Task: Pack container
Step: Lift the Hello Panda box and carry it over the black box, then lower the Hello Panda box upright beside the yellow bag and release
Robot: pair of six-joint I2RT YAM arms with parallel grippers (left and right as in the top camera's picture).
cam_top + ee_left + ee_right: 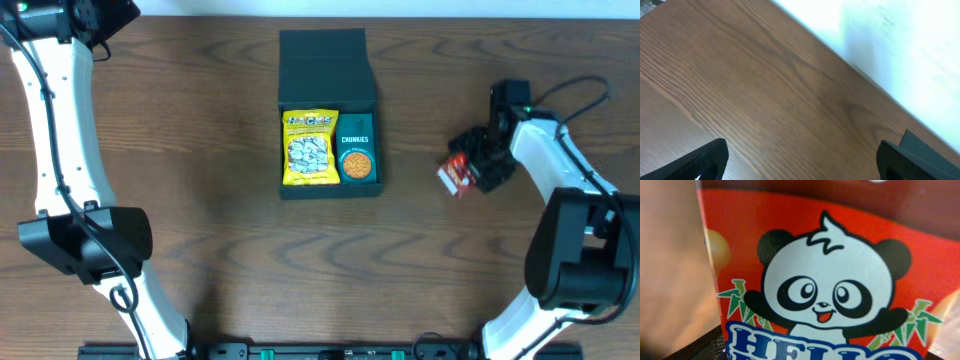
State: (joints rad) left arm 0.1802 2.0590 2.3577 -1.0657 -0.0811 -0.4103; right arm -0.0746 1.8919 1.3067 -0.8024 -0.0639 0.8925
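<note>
The dark teal-green container (pixel 329 190) stands open at the table's middle, its flap lid (pixel 323 50) laid back. Inside lie a yellow snack packet (pixel 310 147) and a small teal "Chunkies" box (pixel 356 150). My right gripper (pixel 472 165) is to the container's right, shut on a red Hello Panda packet (pixel 455 178). That packet (pixel 825 280) fills the right wrist view, between the fingers (pixel 810 352). My left gripper (pixel 802 160) is open and empty over bare wood at the far left back. A dark teal corner (pixel 925 147) shows behind its right finger.
The table's back edge meets a white surface (pixel 900 45) near the left gripper. The left arm (pixel 60 150) stretches along the left side and the right arm (pixel 570 180) along the right side of the table.
</note>
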